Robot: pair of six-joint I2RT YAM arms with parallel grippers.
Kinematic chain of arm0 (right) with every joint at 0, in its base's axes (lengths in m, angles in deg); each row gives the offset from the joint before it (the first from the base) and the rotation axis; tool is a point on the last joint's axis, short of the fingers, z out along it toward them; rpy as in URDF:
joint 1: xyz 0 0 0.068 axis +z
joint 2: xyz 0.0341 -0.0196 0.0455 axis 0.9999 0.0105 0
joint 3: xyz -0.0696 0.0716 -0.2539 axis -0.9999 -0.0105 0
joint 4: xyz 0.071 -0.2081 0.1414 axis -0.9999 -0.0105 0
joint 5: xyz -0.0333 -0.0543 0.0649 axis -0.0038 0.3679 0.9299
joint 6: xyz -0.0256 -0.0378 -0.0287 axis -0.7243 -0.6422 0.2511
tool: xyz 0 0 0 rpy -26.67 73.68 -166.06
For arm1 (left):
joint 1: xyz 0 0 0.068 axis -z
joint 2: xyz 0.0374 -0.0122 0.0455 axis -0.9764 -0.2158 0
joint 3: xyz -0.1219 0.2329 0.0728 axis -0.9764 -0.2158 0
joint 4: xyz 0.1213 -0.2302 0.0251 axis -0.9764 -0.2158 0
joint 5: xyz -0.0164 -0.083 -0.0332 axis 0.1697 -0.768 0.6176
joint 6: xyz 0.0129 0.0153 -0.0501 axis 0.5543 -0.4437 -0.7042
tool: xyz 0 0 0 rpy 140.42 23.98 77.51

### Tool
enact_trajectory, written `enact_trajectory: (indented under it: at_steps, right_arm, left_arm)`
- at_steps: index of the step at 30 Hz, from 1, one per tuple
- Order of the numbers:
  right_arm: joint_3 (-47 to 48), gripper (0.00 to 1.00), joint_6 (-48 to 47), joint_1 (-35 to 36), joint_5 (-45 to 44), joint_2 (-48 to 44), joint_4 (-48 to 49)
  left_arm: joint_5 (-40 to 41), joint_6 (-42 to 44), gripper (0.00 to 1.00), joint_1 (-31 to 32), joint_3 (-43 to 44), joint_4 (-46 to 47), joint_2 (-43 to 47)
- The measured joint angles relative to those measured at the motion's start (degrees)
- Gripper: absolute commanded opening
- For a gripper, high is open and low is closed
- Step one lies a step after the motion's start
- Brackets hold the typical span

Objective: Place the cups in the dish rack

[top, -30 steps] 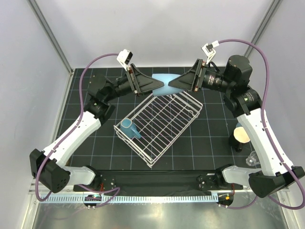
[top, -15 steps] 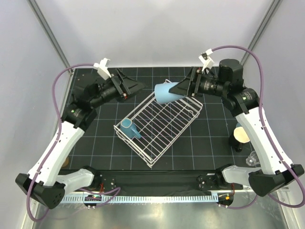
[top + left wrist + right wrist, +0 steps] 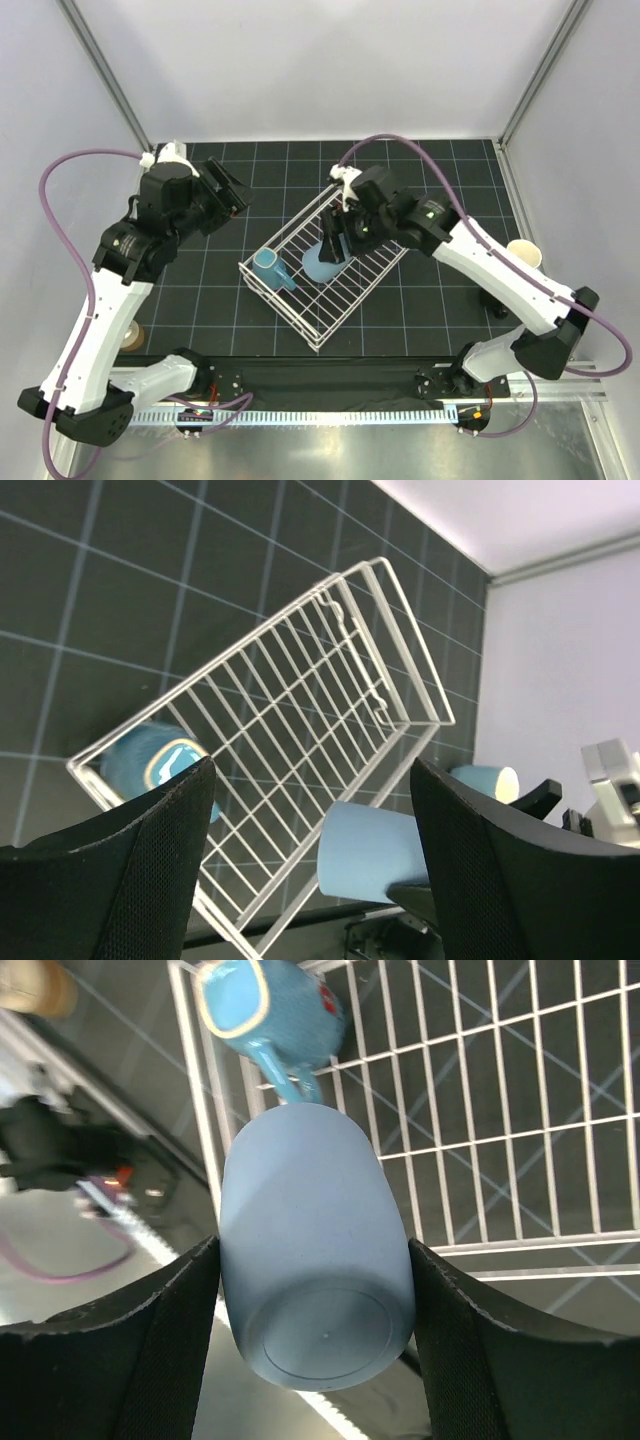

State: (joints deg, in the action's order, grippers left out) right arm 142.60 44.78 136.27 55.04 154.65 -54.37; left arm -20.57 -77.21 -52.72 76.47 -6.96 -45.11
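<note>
Starting nearest the arm bases, we find the dish rack [image 3: 362,262] lying askew on the black mat [image 3: 200,300], one corner toward us. In the rack's left corner sits the blue mug [image 3: 266,266], mouth down, its handle turned toward the rack's middle. Just beside that handle, over the rack's grid floor, hangs the light blue tumbler [image 3: 320,266], tilted, its base toward the wrist camera; we cannot tell whether its rim touches the wires. The right gripper [image 3: 315,1260] is clenched on the tumbler, one finger against each side. Right of the rack, well apart from it, a beige cup [image 3: 522,252] peeks from behind the right arm [image 3: 490,272]. Beyond the rack's left side, the left gripper [image 3: 310,775] hangs above the mat, fingers spread wide with nothing between them, pointed toward the rack.
</note>
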Motion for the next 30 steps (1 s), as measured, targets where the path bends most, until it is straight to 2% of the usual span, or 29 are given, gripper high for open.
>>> enact_trajectory:
  at_steps: [5,10,30]
  right_arm:
    - [0.4,0.04,-2.9,4.9,-8.4,4.6,-1.9]
    - [0.4,0.04,-4.6,7.5,-12.5,8.1,-2.5]
    - [-0.5,0.04,-7.6,14.1,-14.0,17.2,-2.9]
  left_arm:
    - [3.6,-0.2,0.76,0.0,0.0,-2.7,1.2]
    - [4.6,-0.4,0.76,-0.1,0.0,-4.2,1.2]
    - [5.1,-2.3,0.76,-0.1,-1.4,-4.8,3.2]
